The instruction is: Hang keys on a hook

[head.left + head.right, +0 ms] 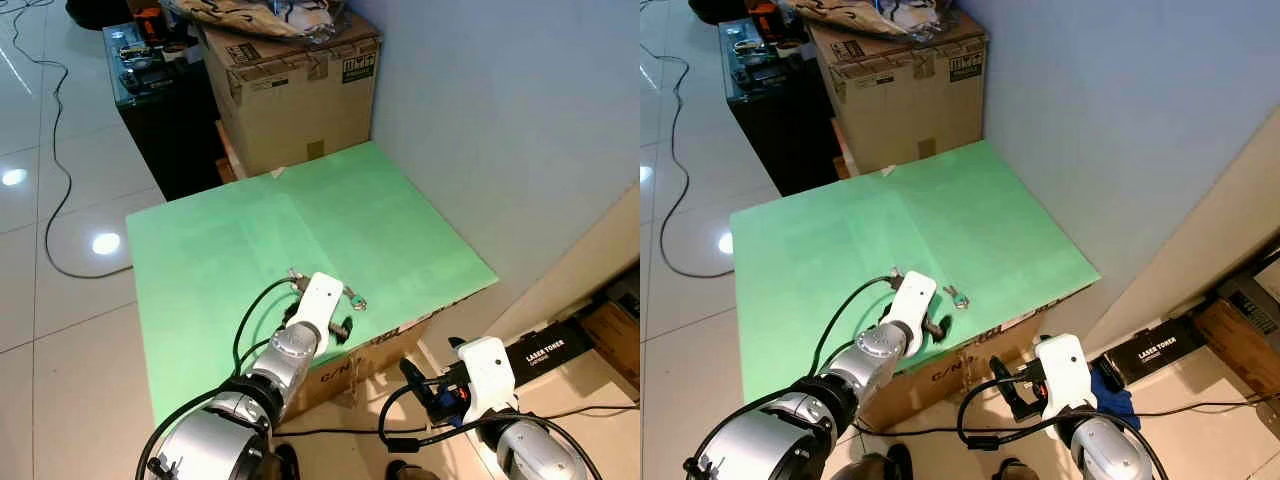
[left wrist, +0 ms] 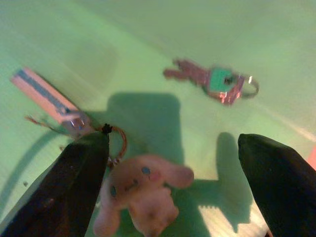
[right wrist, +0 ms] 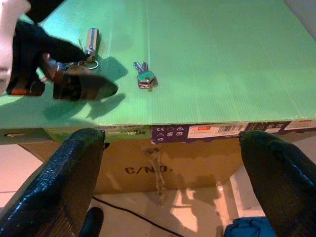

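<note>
A cardboard box (image 1: 300,85) stands behind the green worktop (image 1: 230,250), with crumpled cloth-like stuff heaped on its top. The left pincer (image 2: 173,182) hovers low over the worktop's near edge, fingers spread wide and pinching nothing. Between those fingers lies a pink plush charm (image 2: 143,190) on a ring with a striped tag (image 2: 47,96); the keys (image 2: 215,81) lie just beyond. The right pincer (image 3: 173,182), spread and empty, hangs in front of the worktop's front edge.

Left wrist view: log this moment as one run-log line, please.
left claw: open, over pink plush keychain | keys: loose on green board, apart | right claw: open, in front of board edge | hook: unseen
</note>
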{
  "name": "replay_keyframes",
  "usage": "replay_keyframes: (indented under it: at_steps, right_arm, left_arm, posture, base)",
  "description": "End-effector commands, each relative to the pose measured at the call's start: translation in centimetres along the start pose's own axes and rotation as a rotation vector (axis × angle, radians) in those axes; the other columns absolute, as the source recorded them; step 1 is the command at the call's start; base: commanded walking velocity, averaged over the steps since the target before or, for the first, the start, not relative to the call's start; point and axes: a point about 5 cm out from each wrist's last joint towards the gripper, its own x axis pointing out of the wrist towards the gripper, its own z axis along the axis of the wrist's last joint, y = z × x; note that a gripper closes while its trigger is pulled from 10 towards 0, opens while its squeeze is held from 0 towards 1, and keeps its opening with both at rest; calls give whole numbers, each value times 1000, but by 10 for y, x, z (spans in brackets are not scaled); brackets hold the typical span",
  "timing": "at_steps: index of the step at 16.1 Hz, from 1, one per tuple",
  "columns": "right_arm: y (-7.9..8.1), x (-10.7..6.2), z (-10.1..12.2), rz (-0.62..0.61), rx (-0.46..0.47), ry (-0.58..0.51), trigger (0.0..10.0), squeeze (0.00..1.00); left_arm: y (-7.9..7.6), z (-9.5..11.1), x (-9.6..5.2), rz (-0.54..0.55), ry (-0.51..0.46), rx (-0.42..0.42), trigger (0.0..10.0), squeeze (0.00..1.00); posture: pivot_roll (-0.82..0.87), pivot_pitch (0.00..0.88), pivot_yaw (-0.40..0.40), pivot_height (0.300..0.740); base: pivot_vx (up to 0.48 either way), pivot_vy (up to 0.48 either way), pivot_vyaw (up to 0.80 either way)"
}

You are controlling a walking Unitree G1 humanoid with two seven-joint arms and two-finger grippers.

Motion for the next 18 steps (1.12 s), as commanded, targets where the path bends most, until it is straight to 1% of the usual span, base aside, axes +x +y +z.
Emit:
replay_keyframes:
  at_steps: [1, 3, 5, 6, 7, 11, 13, 15, 18]
  right_arm:
    - [0, -1, 1, 11, 7, 3, 10000, 0]
    - [1, -3, 4, 19, 21, -16, 10000, 0]
    - [2, -3, 4, 16, 24, -18, 10000, 0]
    - [2, -3, 4, 18, 24, -16, 10000, 0]
    - [2, -3, 4, 20, 24, -15, 10000, 0]
    - [3, -3, 3, 22, 22, -11, 10000, 0]
    - [2, -2, 2, 20, 20, -4, 10000, 0]
    - [2, -2, 1, 16, 21, -1, 10000, 0]
    - [2, -1, 2, 14, 27, -2, 10000, 0]
  left_arm:
    - [-5, -14, -1, -2, 58, 0, 10000, 0]
    - [-1, -19, -2, 25, 90, 12, 10000, 0]
    - [0, -22, -3, 30, 104, 2, 10000, 0]
    - [-1, -24, -3, 28, 114, 0, 7294, 0]
    - [-1, -25, -3, 30, 124, 3, 0, 0]
    - [-4, -27, -3, 6, 132, -20, 0, 0]
    - [-6, -28, -4, -9, 138, -70, 0, 0]
    - [-5, -27, -3, -9, 135, -68, 0, 0]
    - [-6, -22, -3, -19, 101, -74, 0, 0]
  posture:
    - [-188, 187, 58, 736]
    - [-189, 192, 55, 736]
    - [-190, 194, 54, 736]
    - [-190, 194, 54, 736]
    - [-190, 194, 54, 736]
    - [-191, 198, 53, 736]
    - [-192, 198, 55, 736]
    - [-190, 200, 56, 736]
    - [-190, 203, 58, 736]
  base:
    - [0, 0, 0]
    - [0, 0, 0]
    - [0, 0, 0]
    - [0, 0, 0]
    - [0, 0, 0]
    - [0, 0, 0]
    - [0, 0, 0]
    - [0, 0, 0]
    - [0, 0, 0]
